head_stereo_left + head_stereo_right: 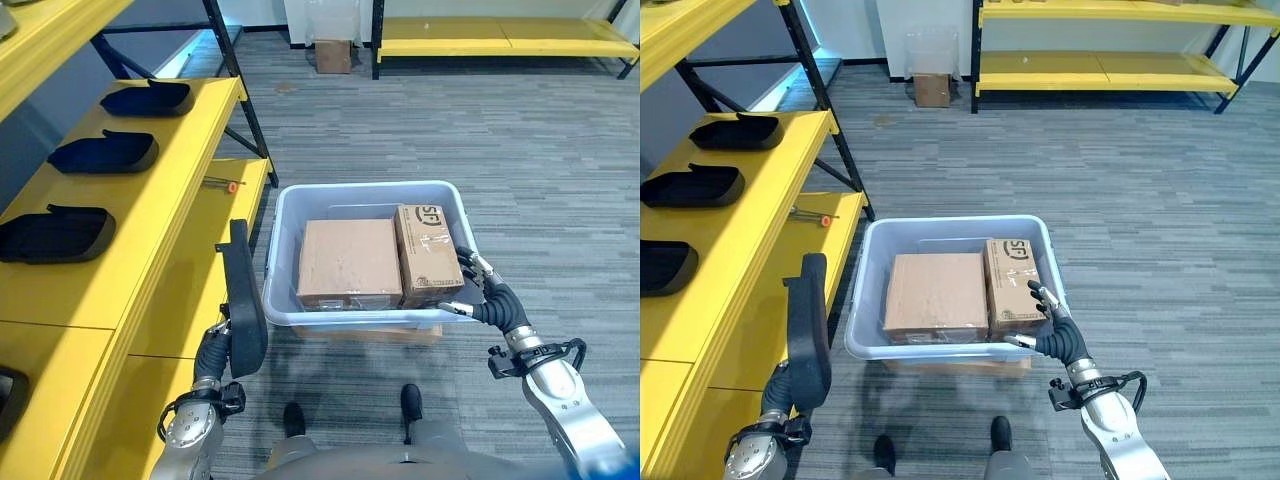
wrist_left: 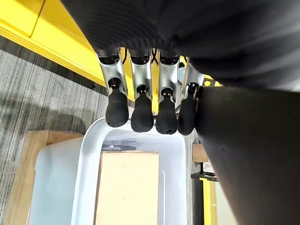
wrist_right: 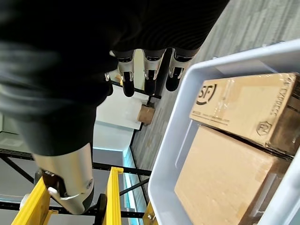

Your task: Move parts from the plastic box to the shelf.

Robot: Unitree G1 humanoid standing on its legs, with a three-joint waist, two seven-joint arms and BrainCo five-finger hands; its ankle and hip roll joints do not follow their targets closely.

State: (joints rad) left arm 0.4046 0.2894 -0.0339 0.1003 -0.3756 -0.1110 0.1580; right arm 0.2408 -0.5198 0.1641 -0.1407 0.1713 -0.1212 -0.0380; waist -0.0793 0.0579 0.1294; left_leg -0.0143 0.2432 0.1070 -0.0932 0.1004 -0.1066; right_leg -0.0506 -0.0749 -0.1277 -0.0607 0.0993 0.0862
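While the plastic box (image 1: 285,215) sits on a brown base right of the yellow shelf (image 1: 150,210), two cardboard boxes (image 1: 348,262) lie inside it; the right one bears printed letters on top. Left of the box, the left hand (image 1: 214,345) grips a long black part (image 1: 243,300) that is on its side, long axis pointing forward. At the box's right rim, the right hand (image 1: 482,290) rests with loose, open fingers. Three black parts (image 1: 100,152) lie on the shelf.

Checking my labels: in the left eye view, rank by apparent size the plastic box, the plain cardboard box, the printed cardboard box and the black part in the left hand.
1. plastic box
2. plain cardboard box
3. printed cardboard box and black part: similar, and the part is nearer the camera, so unranked.
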